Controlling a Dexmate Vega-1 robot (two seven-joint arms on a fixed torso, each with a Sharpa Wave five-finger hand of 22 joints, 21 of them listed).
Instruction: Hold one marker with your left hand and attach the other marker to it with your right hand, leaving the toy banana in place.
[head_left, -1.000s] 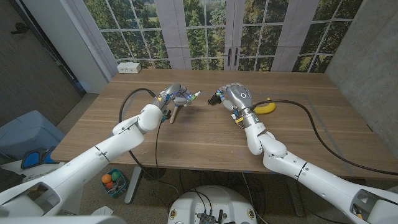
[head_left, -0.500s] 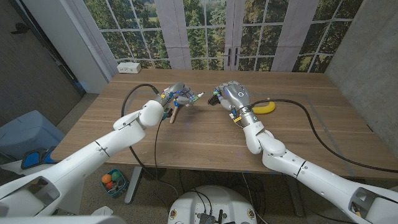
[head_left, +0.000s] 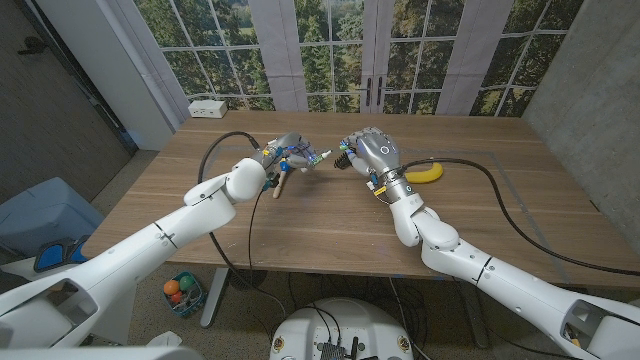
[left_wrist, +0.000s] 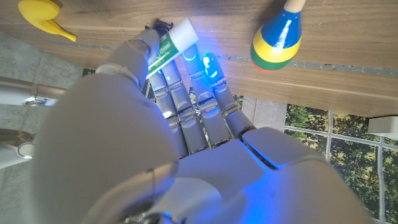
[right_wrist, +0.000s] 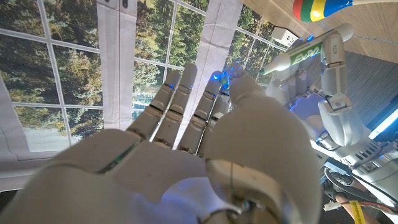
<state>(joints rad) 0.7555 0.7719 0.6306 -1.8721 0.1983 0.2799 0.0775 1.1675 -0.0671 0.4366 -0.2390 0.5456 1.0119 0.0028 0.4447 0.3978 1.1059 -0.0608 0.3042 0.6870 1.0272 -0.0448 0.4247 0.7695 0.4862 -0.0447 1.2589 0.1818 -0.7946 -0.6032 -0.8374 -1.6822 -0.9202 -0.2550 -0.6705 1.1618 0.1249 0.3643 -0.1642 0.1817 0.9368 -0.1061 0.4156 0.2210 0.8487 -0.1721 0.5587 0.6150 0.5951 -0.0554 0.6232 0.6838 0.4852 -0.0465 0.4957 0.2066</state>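
Head view, near to far: both arms reach up the wooden table toward mid-table. Left hand grasps a white marker with green print, tip end sticking out past the fingers toward 3 o'clock, at the right hand. Right hand's fingers are curled; a dark object pokes out at its 9 o'clock side (second marker? cannot tell, nor whether it's gripped). The two hands are near each other, a gap between. Toy banana lies on the table at the right hand's 4 o'clock. A striped maraca lies under the left hand.
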